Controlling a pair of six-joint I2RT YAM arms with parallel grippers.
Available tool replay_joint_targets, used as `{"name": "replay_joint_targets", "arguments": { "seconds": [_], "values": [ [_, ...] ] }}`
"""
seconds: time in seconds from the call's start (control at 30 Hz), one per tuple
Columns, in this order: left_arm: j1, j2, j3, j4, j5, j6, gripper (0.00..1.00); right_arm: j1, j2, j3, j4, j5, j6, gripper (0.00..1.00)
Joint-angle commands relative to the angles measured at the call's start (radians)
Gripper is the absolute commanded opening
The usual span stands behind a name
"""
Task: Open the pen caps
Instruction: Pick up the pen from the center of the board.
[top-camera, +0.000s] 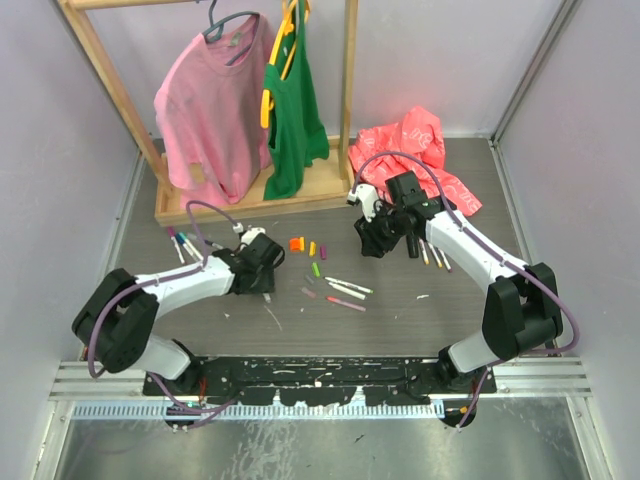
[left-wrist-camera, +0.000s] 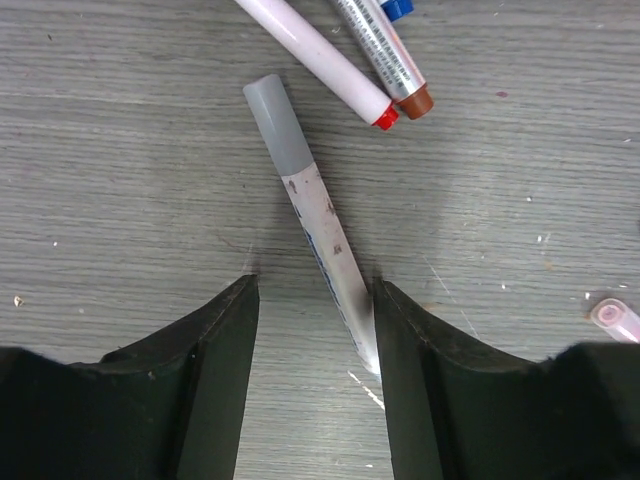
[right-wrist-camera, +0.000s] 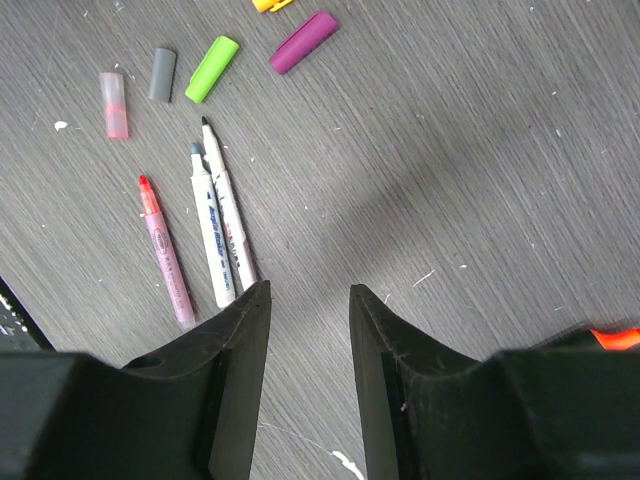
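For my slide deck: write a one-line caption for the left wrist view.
Left gripper, jaws apart, straddles a grey-capped pen lying on the table.

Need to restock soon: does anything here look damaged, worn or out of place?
The grey-capped pen has a smudged, scuffed barrel. A red garment lies crumpled on the table, back right, unlike the hanging pink shirt.

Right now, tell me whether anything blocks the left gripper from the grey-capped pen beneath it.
Nothing visible does. The grey-capped pen lies between the open fingers of the left gripper, its barrel close against one finger. Two other pens lie beyond its cap, apart from it and not in the way.
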Motion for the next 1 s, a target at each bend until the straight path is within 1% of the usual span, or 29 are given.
{"name": "replay_joint_targets", "arguments": {
  "seconds": [0.0,0.23,0.3,0.5,0.63,0.7,0.8,0.97],
  "values": [
    [0.005,0.018,0.033,-0.026,-0.016,0.014,0.51,-0.004,-0.027,-0.004,0.025,-0.025,-0.007,0.43],
    [0.013,0.074,0.033,-0.004,-0.003,0.015,0.51,-0.005,-0.027,-0.005,0.025,-0.026,-0.007,0.44],
    [0.014,0.092,0.036,-0.01,-0.008,0.008,0.5,-0.004,-0.028,-0.004,0.024,-0.028,-0.009,0.44],
    [0.015,0.102,0.03,-0.032,-0.022,-0.008,0.34,-0.004,-0.028,-0.005,0.022,-0.033,-0.01,0.43],
    [0.015,0.087,0.018,-0.037,-0.012,-0.011,0.29,-0.003,-0.028,-0.003,0.02,-0.036,-0.01,0.44],
    [0.014,0.076,0.011,-0.038,-0.003,-0.012,0.21,-0.004,-0.028,-0.003,0.02,-0.037,-0.01,0.43],
    [0.015,0.051,0.004,-0.046,0.005,-0.015,0.13,-0.004,-0.033,-0.002,0.016,-0.054,-0.014,0.44],
    [0.015,-0.022,-0.002,-0.062,0.031,-0.017,0.01,-0.004,-0.056,-0.005,0.015,-0.116,-0.013,0.44]
  ]
}}
